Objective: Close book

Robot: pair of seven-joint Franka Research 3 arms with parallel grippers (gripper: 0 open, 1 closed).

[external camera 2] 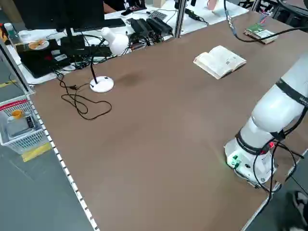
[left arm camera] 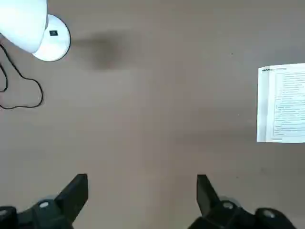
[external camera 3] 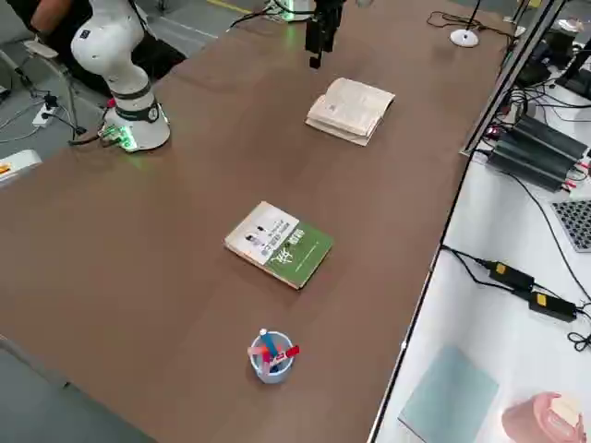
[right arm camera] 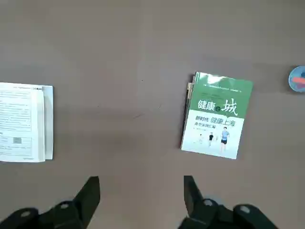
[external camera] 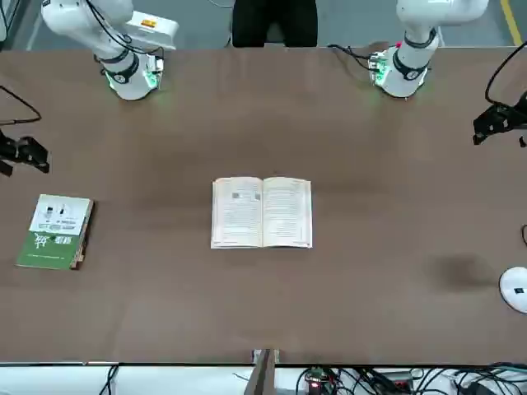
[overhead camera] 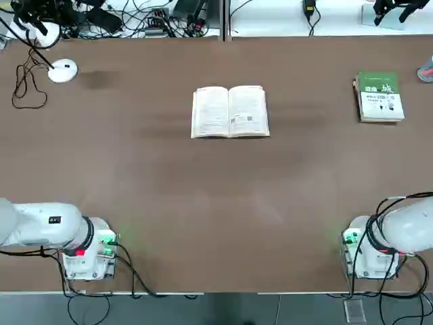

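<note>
Two books: one book [overhead camera: 230, 112] open, one green-and-white book [overhead camera: 379, 97] shut.

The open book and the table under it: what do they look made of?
The open book looks like a thin paperback: matte cream paper pages with printed text, lying nearly flat with a slight bow at the spine. The table shows a smooth, uniform brown matte top, probably laminate or a mat; the frames don't settle which.

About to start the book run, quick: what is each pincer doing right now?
Left pincer: open, holding nothing.
Right pincer: open, holding nothing.
</note>
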